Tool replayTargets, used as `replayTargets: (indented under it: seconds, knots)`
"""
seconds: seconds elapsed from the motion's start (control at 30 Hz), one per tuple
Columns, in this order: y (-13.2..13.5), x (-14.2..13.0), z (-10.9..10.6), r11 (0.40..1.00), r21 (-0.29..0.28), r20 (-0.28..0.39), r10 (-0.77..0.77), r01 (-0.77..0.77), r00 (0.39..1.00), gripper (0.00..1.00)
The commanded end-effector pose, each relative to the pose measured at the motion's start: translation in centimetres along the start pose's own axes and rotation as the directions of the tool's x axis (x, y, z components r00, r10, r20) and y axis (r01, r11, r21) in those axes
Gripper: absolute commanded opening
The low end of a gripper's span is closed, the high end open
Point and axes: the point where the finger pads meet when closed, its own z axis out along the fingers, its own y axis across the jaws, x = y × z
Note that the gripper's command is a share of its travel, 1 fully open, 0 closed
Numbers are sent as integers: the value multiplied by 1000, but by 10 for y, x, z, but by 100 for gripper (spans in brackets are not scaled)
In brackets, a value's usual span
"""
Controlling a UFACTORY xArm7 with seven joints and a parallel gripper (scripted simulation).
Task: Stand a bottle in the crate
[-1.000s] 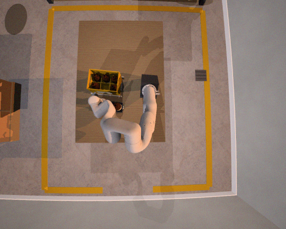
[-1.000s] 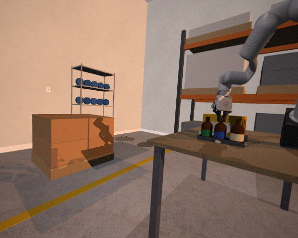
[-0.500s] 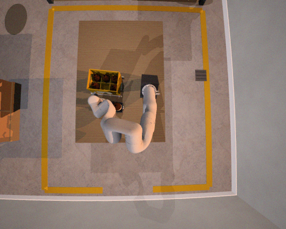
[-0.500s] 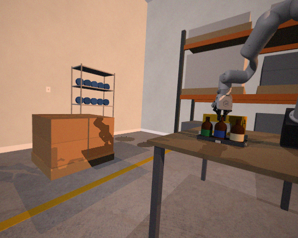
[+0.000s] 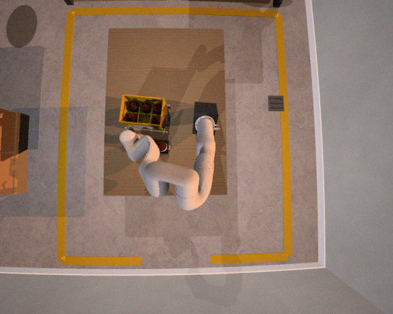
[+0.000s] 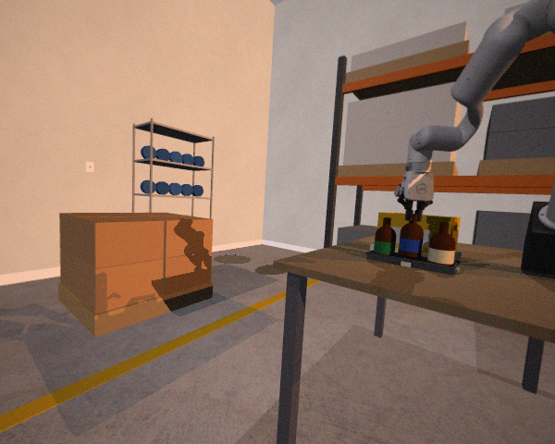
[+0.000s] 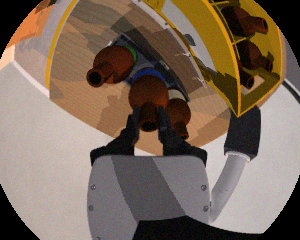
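Exterior: the blue-labelled brown bottle (image 6: 411, 240) (image 7: 148, 92) is upright over the tray (image 6: 425, 265), directly below the gripper (image 6: 415, 217) (image 7: 148, 112), whose fingers are clamped on its neck. Wrist: dark neck between the fingers, rounded shoulders, blue band beyond.

Brown bottles (image 6: 411, 242) (image 7: 148, 93), yellow crate (image 5: 142, 126) (image 6: 392, 218) (image 7: 230, 75), dark tray (image 6: 419, 264)

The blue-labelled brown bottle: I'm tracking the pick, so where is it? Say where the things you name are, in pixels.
In the exterior view, between the green-labelled (image 6: 385, 237) (image 7: 111, 65) and cream-labelled brown bottles (image 6: 442, 244) (image 7: 178, 114), its neck in the gripper (image 6: 415, 215) (image 7: 148, 112).
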Motion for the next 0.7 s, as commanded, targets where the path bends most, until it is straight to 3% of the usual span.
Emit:
replayTargets:
  seconds: [0.0, 0.67]
  knots:
    - [0, 1, -5, 1000, 2, -3, 0, 0, 1000, 0]
    - [1, 0, -19, 1000, 2, -3, 0, 0, 1000, 0]
